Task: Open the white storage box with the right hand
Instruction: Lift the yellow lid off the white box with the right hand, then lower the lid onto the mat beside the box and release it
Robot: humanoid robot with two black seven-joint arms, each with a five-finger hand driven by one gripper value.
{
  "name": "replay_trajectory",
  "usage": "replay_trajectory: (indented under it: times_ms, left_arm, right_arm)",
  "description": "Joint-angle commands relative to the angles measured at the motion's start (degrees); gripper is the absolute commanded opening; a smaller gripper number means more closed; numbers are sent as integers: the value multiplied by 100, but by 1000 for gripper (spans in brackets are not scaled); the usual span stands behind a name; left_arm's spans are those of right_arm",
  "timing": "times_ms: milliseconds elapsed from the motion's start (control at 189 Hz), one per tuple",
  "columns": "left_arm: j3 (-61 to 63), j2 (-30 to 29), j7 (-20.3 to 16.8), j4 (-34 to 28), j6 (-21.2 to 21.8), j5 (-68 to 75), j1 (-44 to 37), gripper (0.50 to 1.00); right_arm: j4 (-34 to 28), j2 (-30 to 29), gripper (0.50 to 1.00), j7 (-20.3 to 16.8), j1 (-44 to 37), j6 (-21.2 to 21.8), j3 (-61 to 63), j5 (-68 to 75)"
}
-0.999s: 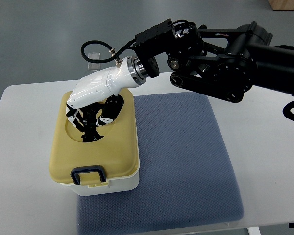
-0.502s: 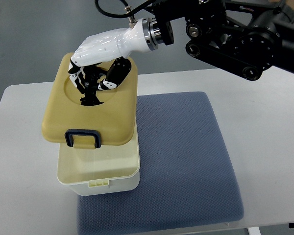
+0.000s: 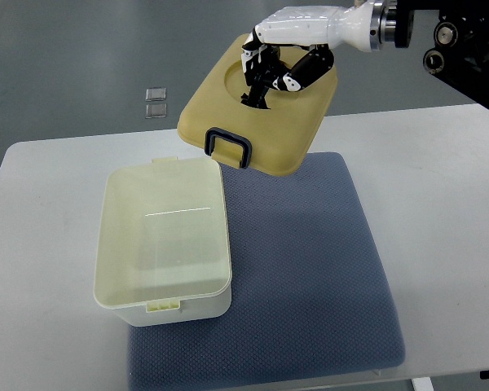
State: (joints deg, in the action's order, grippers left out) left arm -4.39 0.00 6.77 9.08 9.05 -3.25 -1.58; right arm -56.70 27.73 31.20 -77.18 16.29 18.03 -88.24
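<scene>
A white table [image 3: 440, 187] with rounded corners fills most of the view. Beyond the table's far edge lies a plain grey-blue floor [image 3: 73, 49], evenly lit. On that floor, just past the table's far-left corner, sit two small clear square pieces [image 3: 155, 102], one behind the other.

Glossy white plastic box [image 3: 165, 244], matt tan plastic lid [image 3: 265, 110] at 1 o'clock from it, grey dimpled cloth mat [image 3: 301, 269], smooth matt table [image 3: 440, 212].
</scene>
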Motion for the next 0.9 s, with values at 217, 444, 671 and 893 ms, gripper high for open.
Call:
replay_trajectory:
  times_ms: [217,444,671,893]
  left_arm:
    - [0,0,0,-3,0,0,0,1000]
    - [0,0,0,6,0,0,0,1000]
    - [0,0,0,6,0,0,0,1000]
    - [0,0,0,-3,0,0,0,1000]
  right_arm:
    - [353,57,500,-8,783,-460,-10,0]
    - [449,4,500,-8,1170,-671,-10,0]
    - [511,-75,500,1,1583,-856,-54,-9]
    - [529,-269,500,-8,1943,-1102,-98,-9]
